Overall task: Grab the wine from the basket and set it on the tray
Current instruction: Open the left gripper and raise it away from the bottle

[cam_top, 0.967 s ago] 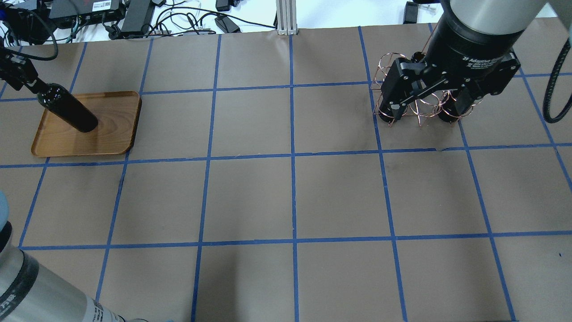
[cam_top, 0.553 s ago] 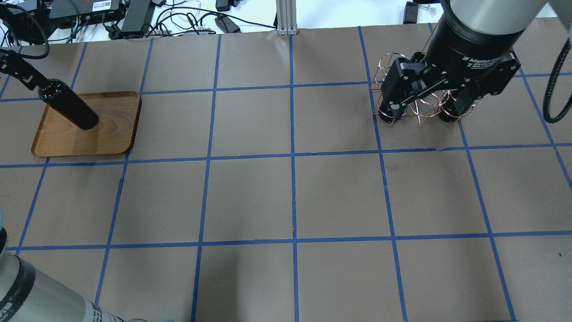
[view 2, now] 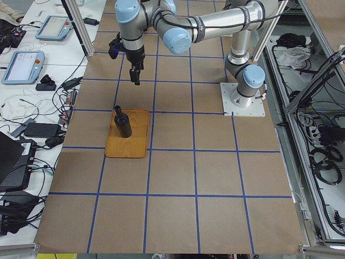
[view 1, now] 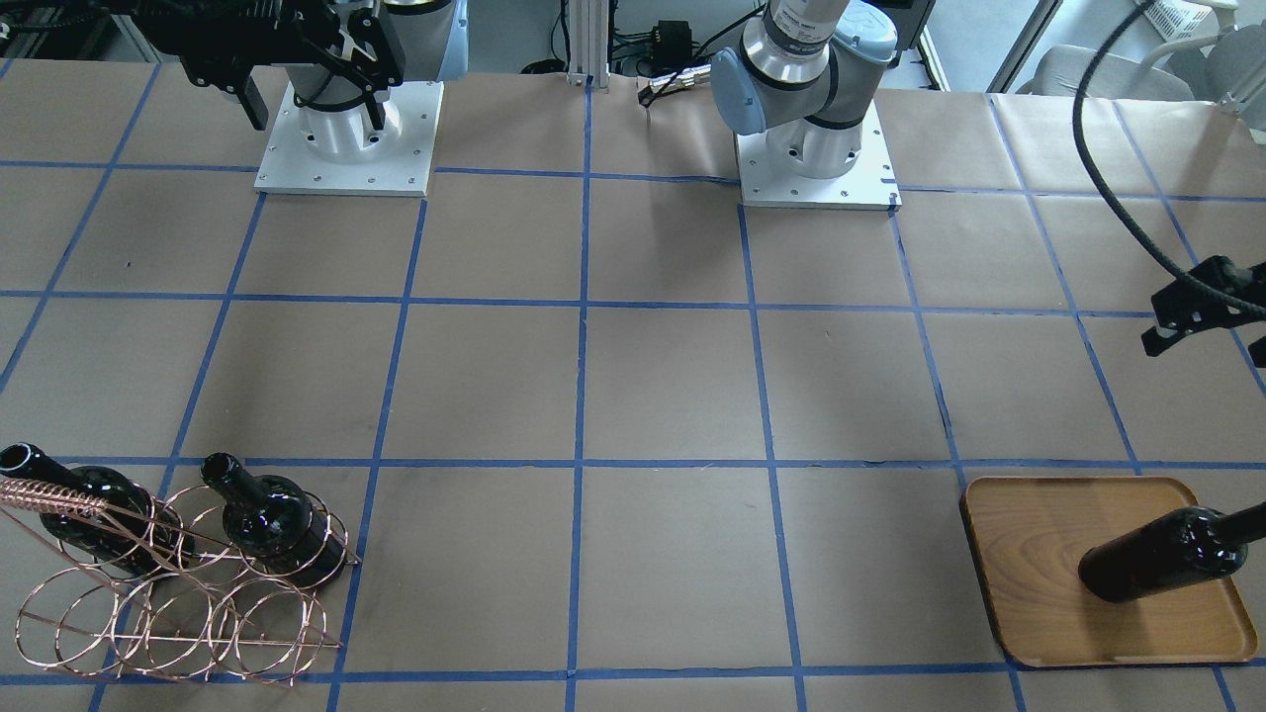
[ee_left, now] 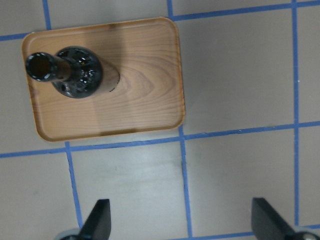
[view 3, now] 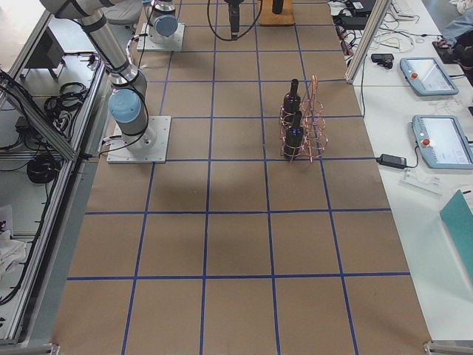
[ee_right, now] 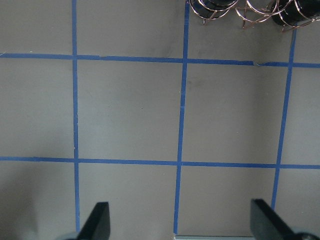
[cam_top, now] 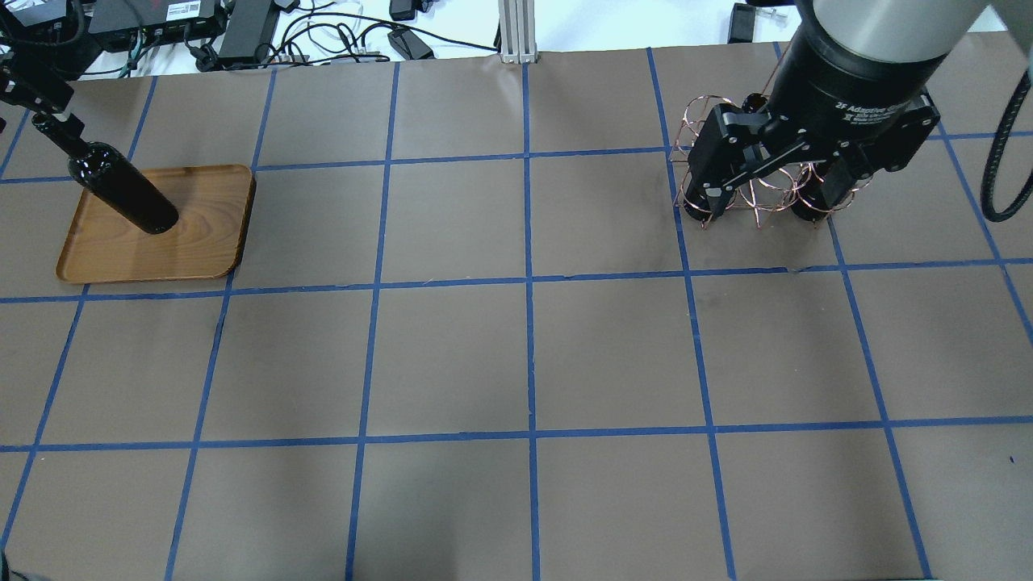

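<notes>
One wine bottle [cam_top: 129, 194] stands upright on the wooden tray [cam_top: 202, 234] at the far left, free of any gripper. It also shows from above in the left wrist view [ee_left: 75, 75]. My left gripper [ee_left: 182, 225] is open and empty, raised above and off to the side of the tray [ee_left: 145, 95]. The copper wire basket [view 1: 178, 613] at the far right holds two more wine bottles [view 1: 272, 519] [view 1: 89, 494]. My right gripper [cam_top: 771, 198] is open and empty, high over the table in front of the basket [ee_right: 250, 10], partly hiding it in the overhead view.
Brown paper with a blue tape grid covers the table. Cables and power supplies [cam_top: 242, 32] lie beyond the far edge. An aluminium post [cam_top: 516, 32] stands at the far middle edge. The two arm bases [view 1: 816, 148] sit on the robot's side.
My left gripper has let go of the bottle's neck and drawn up and away from it. The bottle stays upright on the tray. The right arm has not moved.
</notes>
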